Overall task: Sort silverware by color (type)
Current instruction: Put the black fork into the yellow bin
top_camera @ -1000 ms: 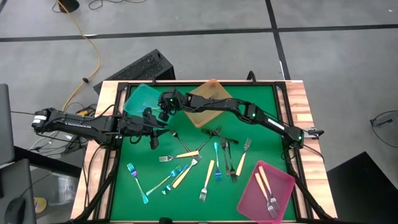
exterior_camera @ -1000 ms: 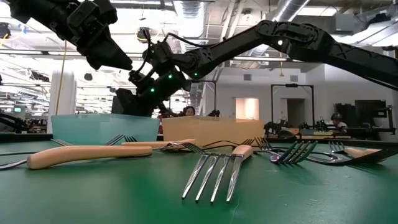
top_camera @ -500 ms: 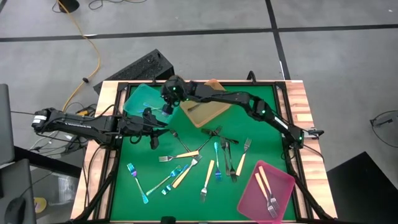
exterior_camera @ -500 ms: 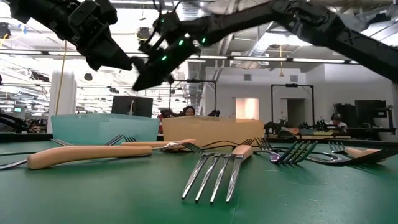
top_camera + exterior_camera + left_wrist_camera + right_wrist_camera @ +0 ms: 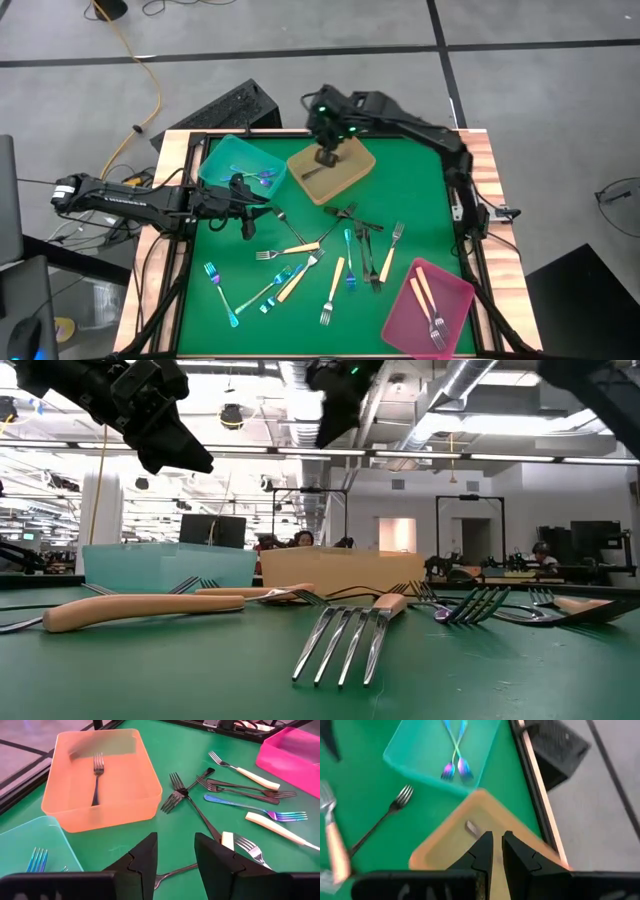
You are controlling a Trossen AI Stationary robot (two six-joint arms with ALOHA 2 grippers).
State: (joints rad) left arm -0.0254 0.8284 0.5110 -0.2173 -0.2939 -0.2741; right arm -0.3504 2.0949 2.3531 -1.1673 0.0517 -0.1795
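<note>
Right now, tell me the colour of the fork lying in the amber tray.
Dark grey metal; the fork in the amber tray shows best in the left wrist view.

Open-plan robotics lab or workshop.
Exposed ceiling ducts (image 5: 470, 380), strip lighting, rows of monitors (image 5: 212, 530) behind the desk (image 5: 420, 190); grey concrete floor (image 5: 540, 100) with trailing cable (image 5: 140, 60).

No text, label, brand, number or sign can be read in any view. The left arm (image 5: 120, 197) carries pale lettering along its side in the high view, but it is too small to make out.
</note>
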